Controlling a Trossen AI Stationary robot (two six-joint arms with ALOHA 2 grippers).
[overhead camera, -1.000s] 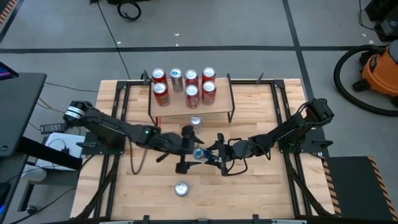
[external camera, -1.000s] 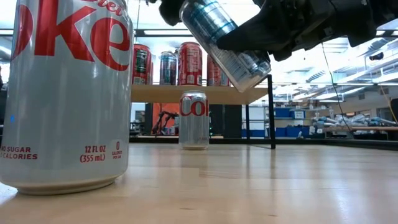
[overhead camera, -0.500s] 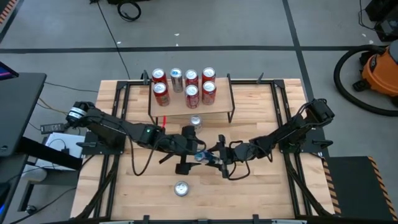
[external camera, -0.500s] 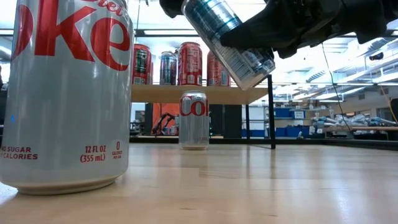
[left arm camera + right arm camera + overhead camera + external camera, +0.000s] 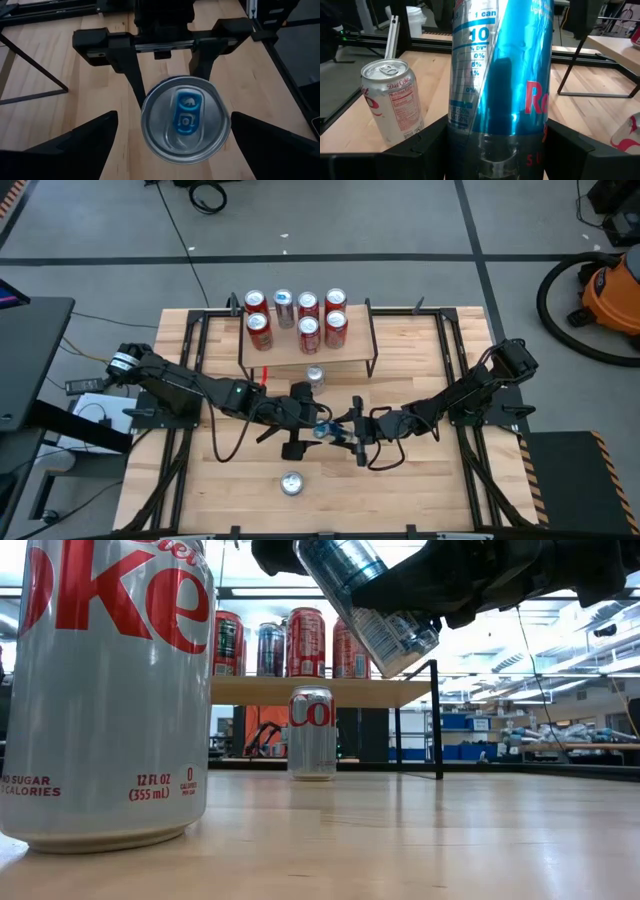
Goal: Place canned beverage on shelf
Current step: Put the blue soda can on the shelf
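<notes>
The table (image 5: 420, 480) is a big wooden top with black rails along its sides. Two dark arms reach in from the sides and meet near the middle.

The shelf (image 5: 352, 352) stands at the far end of the table, a light board on thin black legs. Seven cans stand on top of it, mostly red cans (image 5: 258, 330) with one silver can (image 5: 284, 307) in the back row. In the low view the shelf (image 5: 300, 691) shows with the cans in a row on it.

A silver Diet Coke can (image 5: 315, 376) stands on the table just in front of the shelf. Another Diet Coke can (image 5: 291, 483) stands alone near the front edge of the table.

The right gripper (image 5: 335, 433) holds a thin blue can (image 5: 322, 429) up in the air over the middle of the table. Its fingers are partly closed, one on each side of the can. The blue can (image 5: 366, 602) is tilted. The left gripper (image 5: 296, 420) is right beside it with its fingers spread wide, holding nothing. From the left wrist, the top of the blue can (image 5: 185, 119) faces that gripper, between its two fingers (image 5: 82, 139) but not touching them.
</notes>
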